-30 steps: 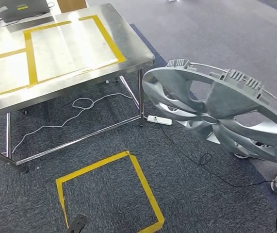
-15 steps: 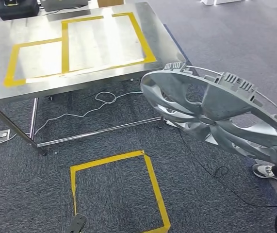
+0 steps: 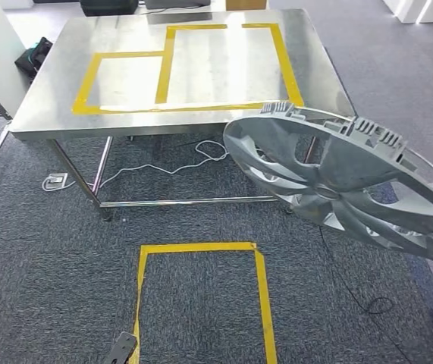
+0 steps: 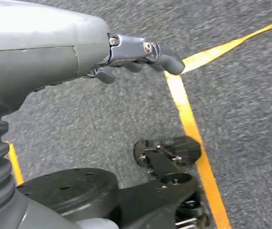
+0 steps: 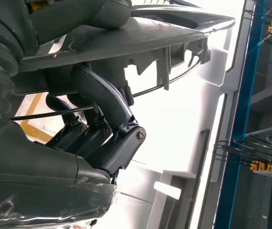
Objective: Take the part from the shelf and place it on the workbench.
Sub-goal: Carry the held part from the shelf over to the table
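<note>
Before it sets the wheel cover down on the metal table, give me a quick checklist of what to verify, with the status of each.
1. Grip on the wheel cover: ok. The right hand has its fingers curled around the rim.
2. Cover over the table: not ok. It hangs beyond the near right corner, above the carpet.
3. Taped rectangles on the tabletop free of objects: ok.
4. Left hand free: ok. It hangs over the floor, holding nothing.
5. Cables on the floor: cannot tell. They lie under and beside the table; whether they cross the walking path is unclear.
6. Cover level: not ok. It tilts.
</note>
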